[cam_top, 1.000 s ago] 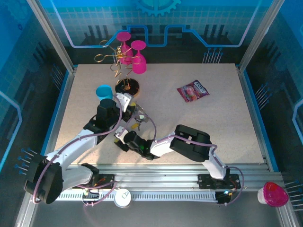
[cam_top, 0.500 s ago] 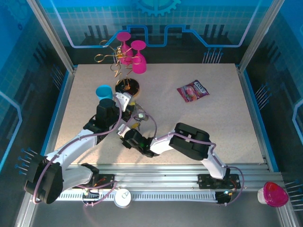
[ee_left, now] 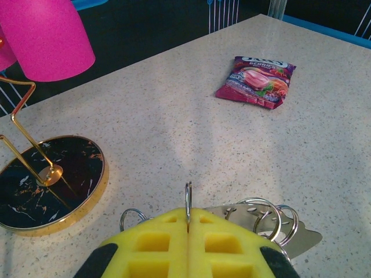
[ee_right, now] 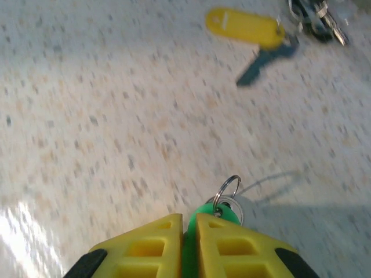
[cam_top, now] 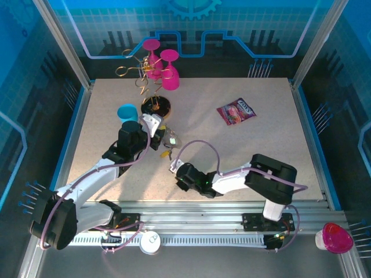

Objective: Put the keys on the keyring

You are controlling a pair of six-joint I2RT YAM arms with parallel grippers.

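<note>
1. While the left gripper (ee_left: 188, 225) holds the keyring (ee_left: 188, 200) pinched between its closed yellow pads, the thin wire stands upright above the table (ee_left: 174, 116). Small rings and key blades (ee_left: 264, 215) sit at 3 o'clock of it.
2. Right gripper (ee_right: 189, 227) is clamped on a green key (ee_right: 215, 213) by its head; the key's split ring (ee_right: 229, 186) pokes out at 12 o'clock.
3. A yellow-tagged key (ee_right: 243, 26) lies loose on the table at 1 o'clock from the right gripper, with a bunch of keys (ee_right: 316, 13) beyond it.
4. In the top view the right gripper (cam_top: 175, 169) sits at 5 o'clock of the left gripper (cam_top: 157, 128), near it but apart.
5. Likely risks:
   - The split ring is small and the wire thin, so a slight misalignment would miss the threading.
   - The green head could pivot in the pads and swing the ring off line.
   - The keyring is held at one narrow pinch — a push from the key could twist it or pull it free.
6. Containers:
   - The blue cup (cam_top: 128, 112) stands at 10 o'clock of the left gripper, with nothing seen inside.
   - Two pink cups (cam_top: 170, 75) hang on the gold wire stand (cam_top: 155, 105), insides hidden.
   - A sealed snack packet (cam_top: 236, 110) lies at 2 o'clock.
</note>
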